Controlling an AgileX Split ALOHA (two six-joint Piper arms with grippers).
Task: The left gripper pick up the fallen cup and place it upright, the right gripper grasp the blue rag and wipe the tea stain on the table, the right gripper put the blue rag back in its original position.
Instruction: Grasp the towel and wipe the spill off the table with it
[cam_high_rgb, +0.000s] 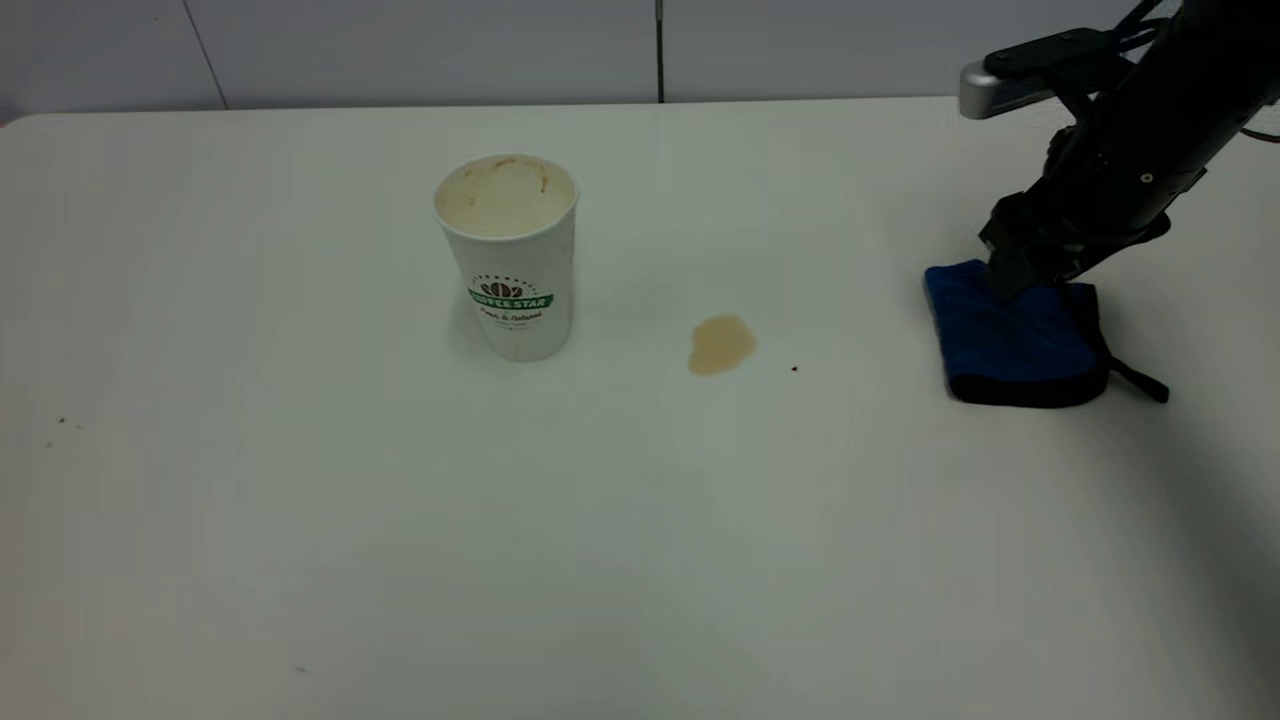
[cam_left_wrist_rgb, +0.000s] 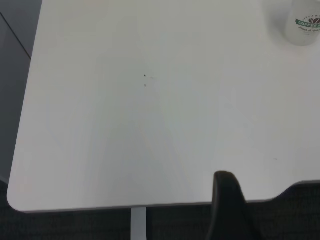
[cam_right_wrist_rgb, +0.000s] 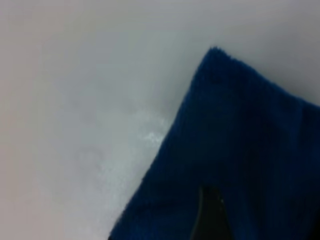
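A: White table (cam_high_rgb: 300, 520), grey wall behind. Cup (cam_high_rgb: 510, 258)?
B: Upright, left of centre. Tea stain (cam_high_rgb: 721, 344) just to its right, apart from it.
A: Rag?
B: Blue rag (cam_high_rgb: 1015, 345) flat at the right side, right gripper (cam_high_rgb: 1010, 270) pressed onto its far edge; jaw opening unclear.
A: Left gripper (cam_left_wrist_rgb: 227, 205)?
B: At the table's edge, well away from the cup, jaws unreadable.

Soft, even overhead light washes my exterior view; the white counter (cam_high_rgb: 300, 520) dims toward its near right corner, under a broad grey shadow. The cup (cam_high_rgb: 510, 255) casts only a faint shadow to its left. No hard glare anywhere. My left wrist view is evenly lit and slightly soft. My right wrist view sits too close: the blue rag (cam_right_wrist_rgb: 240, 150) fills it out of focus, beside a pale sheen on the counter.
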